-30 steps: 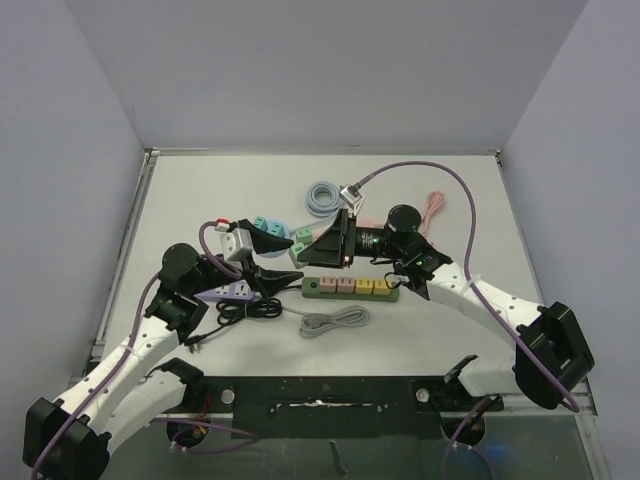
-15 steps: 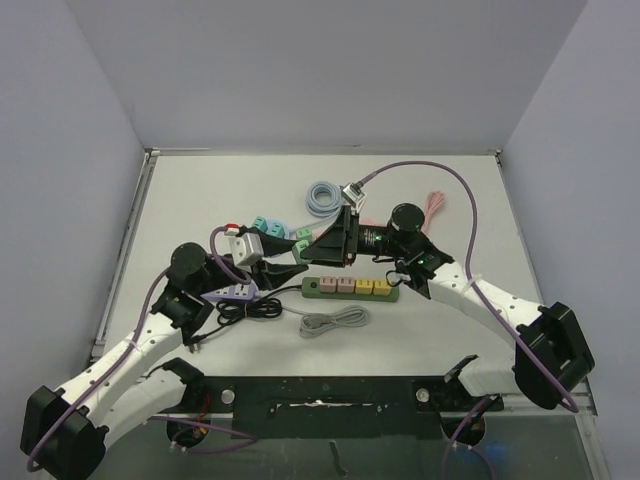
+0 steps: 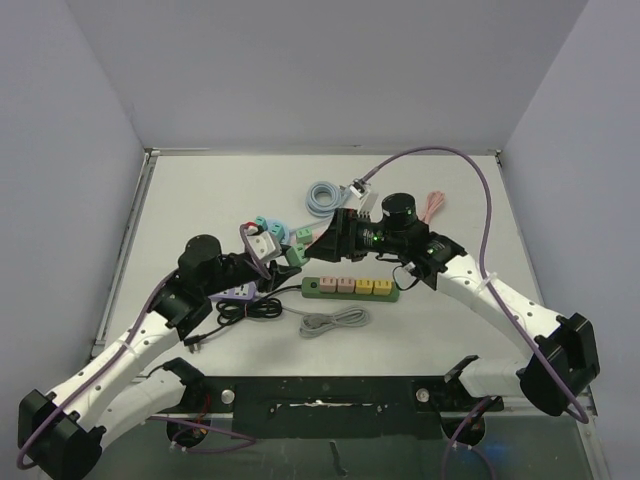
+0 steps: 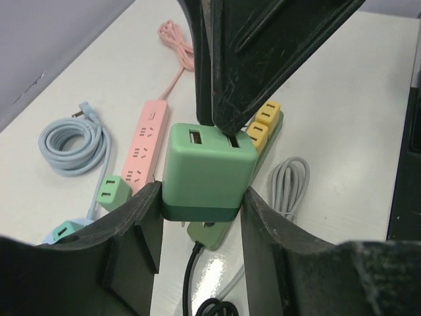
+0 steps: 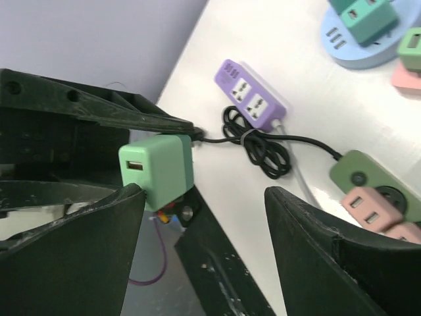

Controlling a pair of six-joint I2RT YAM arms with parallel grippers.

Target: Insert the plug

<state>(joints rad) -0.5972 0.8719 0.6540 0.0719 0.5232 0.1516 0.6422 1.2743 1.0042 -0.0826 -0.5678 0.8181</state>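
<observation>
Left claw (image 4: 200, 205): partly closed, pinching the green USB charger plug (image 4: 207, 164) by its sides.
Right claw (image 5: 205, 194): spread wide, gripping nothing, plug just beside one finger.
Green power strip (image 3: 350, 287): on the table (image 3: 200, 190), under the left claw.

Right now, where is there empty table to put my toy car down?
Bare table lies at the far left, between the wall and the blue cable coil, and at the far right past the pink cable. The middle is crowded: the green power strip, black cord, and the left pincer holding the green charger.
</observation>
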